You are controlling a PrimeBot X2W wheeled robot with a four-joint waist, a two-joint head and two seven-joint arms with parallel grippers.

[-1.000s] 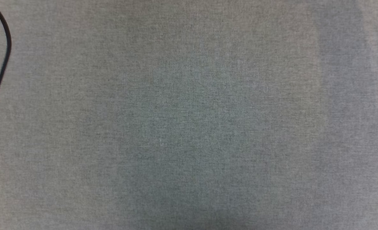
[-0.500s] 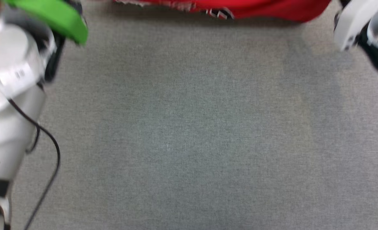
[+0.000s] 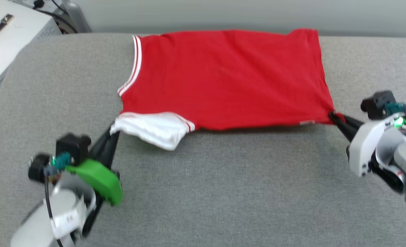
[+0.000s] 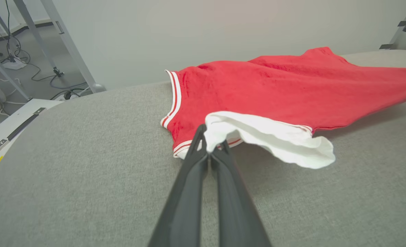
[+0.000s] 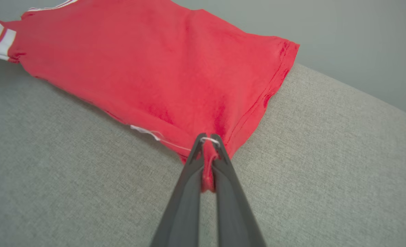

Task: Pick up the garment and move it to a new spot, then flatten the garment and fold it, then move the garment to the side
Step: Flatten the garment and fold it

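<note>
Fingers of the left gripper (image 4: 211, 151) are squeezed tight on the tip of the white sleeve (image 3: 151, 132). Fingers of the right gripper (image 5: 208, 140) pinch a bottom corner of the garment (image 3: 223, 79). It lies spread out by the far edge of the grey worktop (image 3: 223, 192). Half a second ago the head view showed just a red strip up top. The camera tipped up, and now the whole shirt shows. One garment, one white sleeve, two grippers, and one pale box (image 3: 3, 34) past the far left corner.
</note>
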